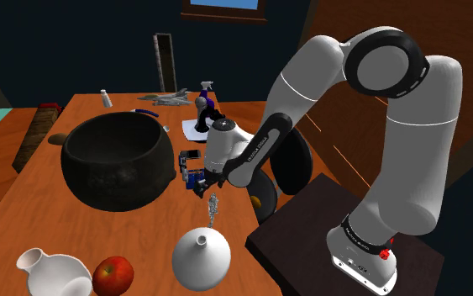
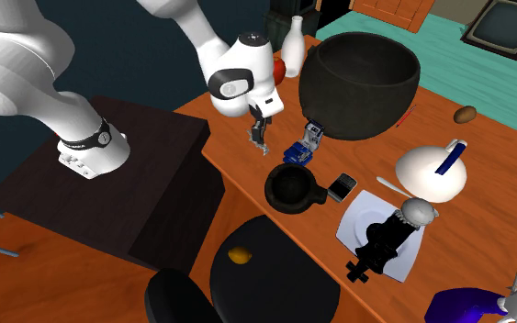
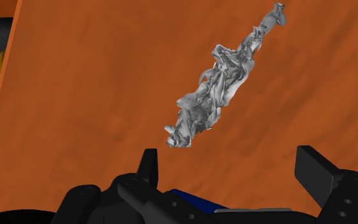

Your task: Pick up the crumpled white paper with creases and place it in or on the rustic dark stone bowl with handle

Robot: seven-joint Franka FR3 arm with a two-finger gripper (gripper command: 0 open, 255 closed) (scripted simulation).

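The crumpled paper (image 3: 217,92) is a long, thin, grey-white wad lying on the orange wooden table. My gripper (image 3: 229,167) hovers just above and short of it, open, with nothing between the fingers. In the shoulder view the paper (image 1: 212,208) lies just under the gripper (image 1: 203,188), near the table's edge on the stand's side. The small dark bowl with a stub handle (image 2: 274,190) stands a short way from the paper (image 2: 261,138), further along that same edge. The gripper (image 2: 258,121) points down at the table.
A big black pot (image 1: 112,160) stands past the gripper, with a small blue and white object (image 1: 191,168) between them. A white flask (image 1: 201,257), a red apple (image 1: 112,275) and a white jug (image 1: 54,273) crowd the near end. A black round seat (image 2: 270,271) stands beside the table.
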